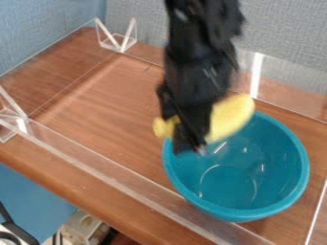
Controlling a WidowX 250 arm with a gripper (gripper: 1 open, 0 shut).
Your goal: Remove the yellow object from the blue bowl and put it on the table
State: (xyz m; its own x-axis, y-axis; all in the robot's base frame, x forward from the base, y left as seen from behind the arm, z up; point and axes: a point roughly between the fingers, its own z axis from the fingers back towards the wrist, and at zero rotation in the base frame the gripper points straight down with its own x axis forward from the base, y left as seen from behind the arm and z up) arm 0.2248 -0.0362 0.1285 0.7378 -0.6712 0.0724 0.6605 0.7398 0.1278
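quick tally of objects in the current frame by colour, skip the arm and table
Yellow: 1, the banana, held in the gripper above the bowl.
Teal-blue: 1, the bowl, nothing in it.
Total: 2. The arm blocks part of the table behind it, so anything there cannot be counted.

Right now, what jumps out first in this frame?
The black gripper, blurred at centre frame, is shut on the yellow banana, holding it above the blue bowl's back-left rim. The bowl sits lower right on the wooden table, with nothing visible inside.
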